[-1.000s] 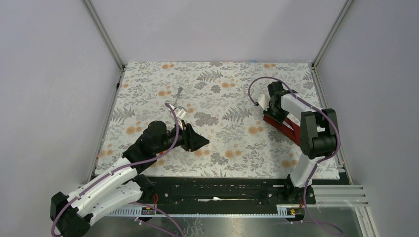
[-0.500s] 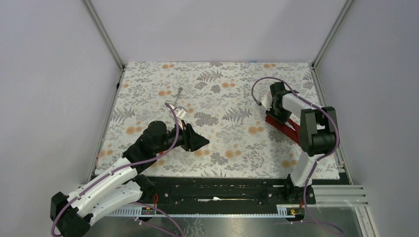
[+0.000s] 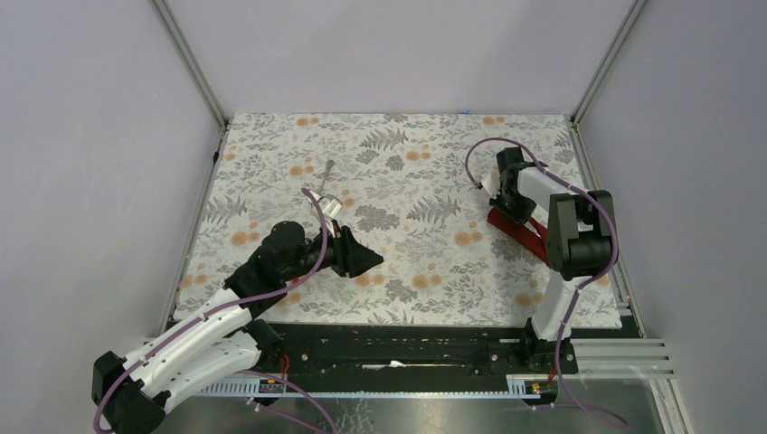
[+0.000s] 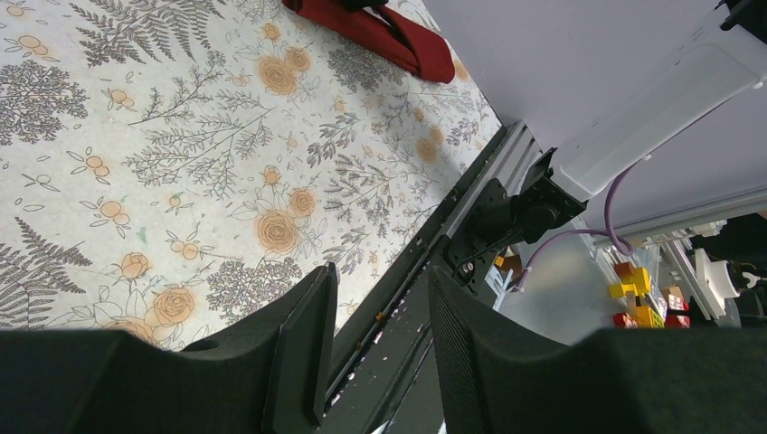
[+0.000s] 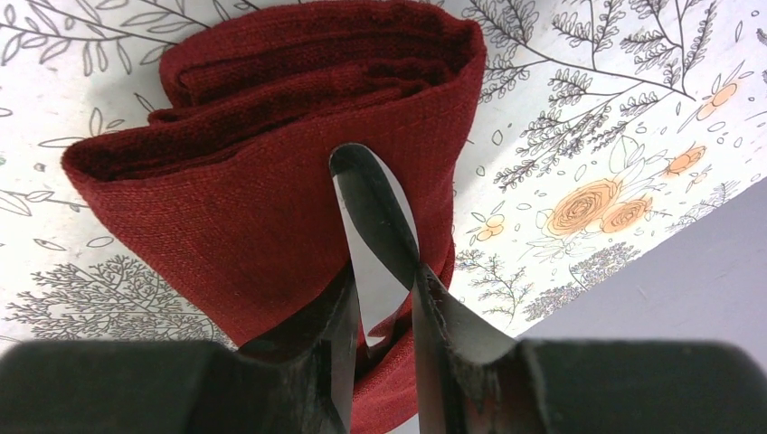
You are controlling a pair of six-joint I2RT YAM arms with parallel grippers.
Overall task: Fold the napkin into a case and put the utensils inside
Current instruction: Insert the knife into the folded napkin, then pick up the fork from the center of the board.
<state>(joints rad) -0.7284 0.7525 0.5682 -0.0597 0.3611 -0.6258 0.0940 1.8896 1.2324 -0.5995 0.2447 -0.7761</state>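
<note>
From above: your left fingers (image 3: 366,261) hover over the floral tabletop (image 3: 425,271), with a silver utensil (image 3: 328,168) lying beyond and the maroon napkin case (image 3: 527,237) far right. Left wrist: fingers part-spread, empty. Right wrist: your right fingers (image 5: 326,334) pinch a slim, shiny utensil handle (image 5: 375,217), apparently feeding it into the soft, woven napkin case.

Maroon case (image 3: 523,237) lay folded by the table's (image 3: 407,262) right edge.
One shiny utensil (image 5: 375,217) rested on it; a second utensil (image 3: 327,168) lay well apart, far-left.
</note>
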